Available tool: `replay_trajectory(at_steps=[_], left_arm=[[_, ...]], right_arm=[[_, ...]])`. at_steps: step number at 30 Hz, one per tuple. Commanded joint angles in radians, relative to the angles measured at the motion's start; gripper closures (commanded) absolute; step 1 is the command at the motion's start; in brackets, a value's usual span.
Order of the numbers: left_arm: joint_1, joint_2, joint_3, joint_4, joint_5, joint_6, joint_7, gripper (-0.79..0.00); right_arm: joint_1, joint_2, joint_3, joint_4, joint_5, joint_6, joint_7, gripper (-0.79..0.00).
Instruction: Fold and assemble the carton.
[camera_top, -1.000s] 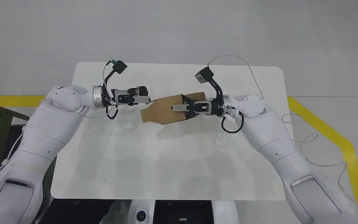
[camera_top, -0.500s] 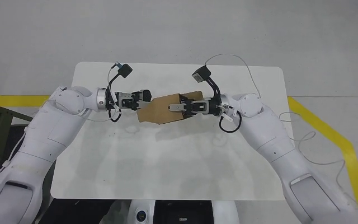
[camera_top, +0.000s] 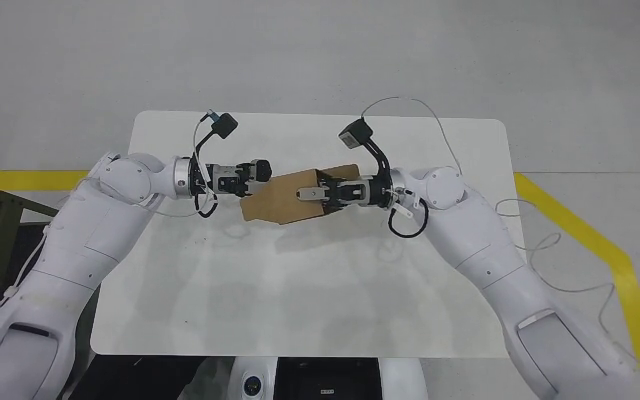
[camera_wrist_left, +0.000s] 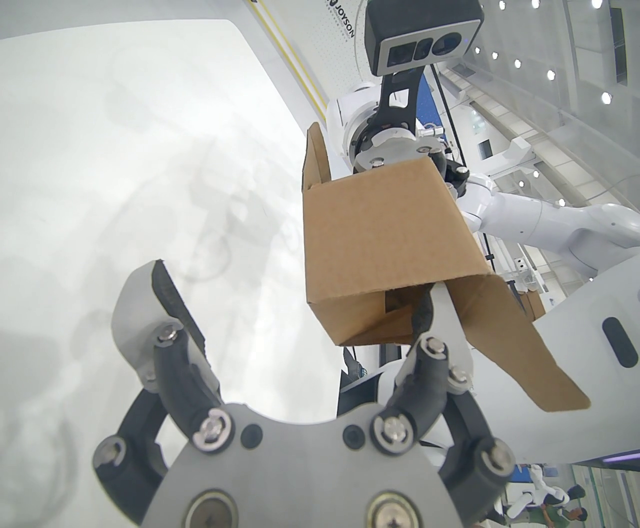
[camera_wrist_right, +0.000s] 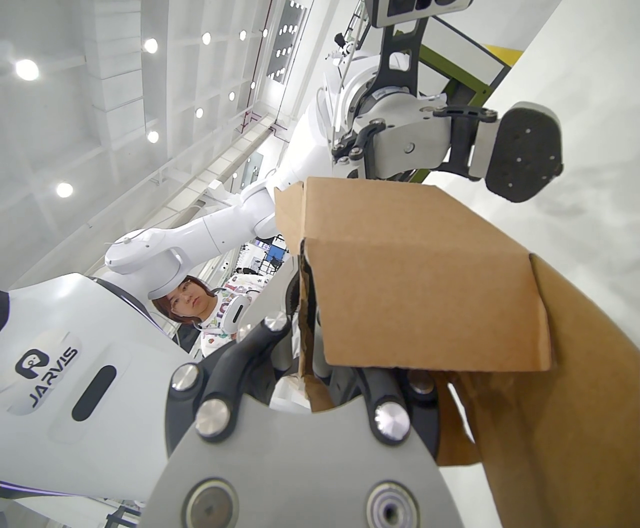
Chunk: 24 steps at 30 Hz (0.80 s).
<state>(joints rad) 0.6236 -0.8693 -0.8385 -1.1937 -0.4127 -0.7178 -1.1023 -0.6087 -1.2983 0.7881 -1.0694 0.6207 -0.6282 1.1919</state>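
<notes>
One brown carton (camera_top: 290, 198) is showing above a single white table (camera_top: 300, 310). Two grippers are appearing with it — the left gripper (camera_top: 262, 172) and the right gripper (camera_top: 318, 191) — one on each of two white arms (camera_top: 130, 182). Two black cameras (camera_top: 224, 124) are riding on stalks, one per wrist, and the left gripper is showing two padded fingers (camera_wrist_left: 167, 300).

Lab hall, ceiling lights (camera_wrist_right: 150, 46), yellow floor tape (camera_top: 30, 180)
</notes>
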Motion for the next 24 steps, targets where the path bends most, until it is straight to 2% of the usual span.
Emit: replay_trajectory(at_steps=[1, 13, 19, 24], left_arm=[[-0.001, 0.0, 0.0, 0.0, -0.001, 0.0, 0.0, -0.785], [0.0, 0.006, -0.007, 0.005, -0.015, -0.001, 0.001, -0.785], [0.002, 0.015, -0.025, 0.017, -0.028, -0.002, 0.002, -0.785], [0.009, 0.023, -0.041, 0.005, -0.04, -0.002, 0.002, -0.785]], right_arm=[[0.0, 0.0, -0.002, 0.001, 0.001, -0.001, -0.001, 0.0], [0.003, 0.005, 0.008, 0.038, -0.016, -0.018, -0.018, 0.0], [-0.001, 0.017, 0.046, 0.087, -0.054, -0.037, -0.04, 0.0], [-0.004, 0.022, 0.064, 0.103, -0.107, -0.014, -0.08, 0.0]])
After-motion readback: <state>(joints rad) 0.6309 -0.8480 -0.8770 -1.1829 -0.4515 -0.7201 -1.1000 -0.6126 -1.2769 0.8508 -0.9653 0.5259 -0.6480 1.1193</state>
